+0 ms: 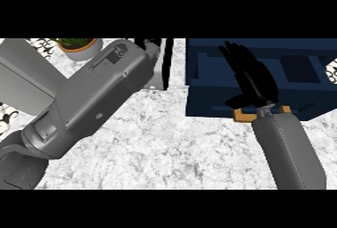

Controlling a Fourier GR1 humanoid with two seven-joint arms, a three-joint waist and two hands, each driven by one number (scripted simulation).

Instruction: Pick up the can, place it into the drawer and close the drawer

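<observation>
The dark blue drawer (pixel 208 100) fills the upper right, open, with its inside showing from above. My right hand (pixel 253 78) hovers over it, fingers straight and pointing away from me, holding nothing. My left forearm (pixel 92 95) runs from the lower left up to the top middle, and its hand does not show past the forearm's end. No can shows anywhere; I cannot tell whether it lies in the drawer under my right hand.
A small potted plant (pixel 79 47) stands at the top left. A grey slab-like object (pixel 23 75) lies along the left edge. A black and white upright edge (pixel 163 62) sits just left of the drawer. The counter (pixel 171 147) is speckled grey.
</observation>
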